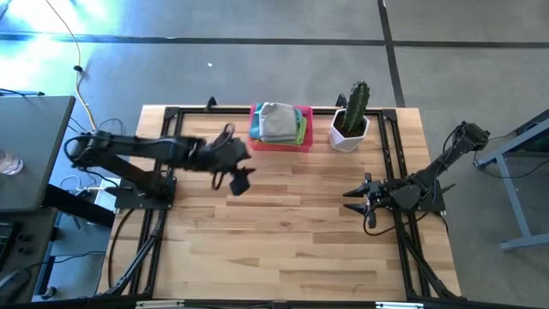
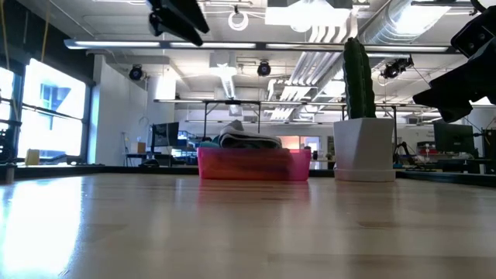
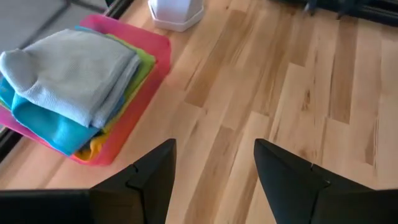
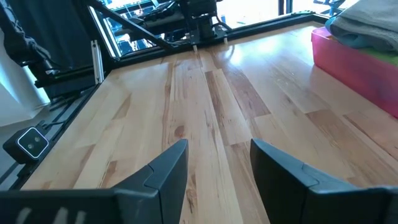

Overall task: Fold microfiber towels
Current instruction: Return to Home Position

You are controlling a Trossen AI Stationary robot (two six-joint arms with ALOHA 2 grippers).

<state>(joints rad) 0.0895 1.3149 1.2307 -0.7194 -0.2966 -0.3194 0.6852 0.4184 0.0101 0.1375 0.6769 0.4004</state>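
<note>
A stack of folded microfiber towels [image 1: 279, 122] lies in a pink tray [image 1: 283, 144] at the table's far edge; a grey towel [image 3: 74, 65] is on top, with blue [image 3: 43, 121], lime green and yellow ones under it. My left gripper [image 1: 243, 178] hovers open above the table, to the left of the tray and nearer the front edge, holding nothing; its fingers [image 3: 152, 177] frame bare wood. My right gripper [image 1: 356, 196] rests open near the table's right side, low over the wood, its fingers [image 4: 165, 171] apart and empty.
A white pot with a green cactus [image 1: 352, 116] stands right of the tray at the far edge. Black frame rails [image 1: 163, 172] run along the table's left and right sides. Bare wood [image 1: 292, 232] spreads across the middle and near half.
</note>
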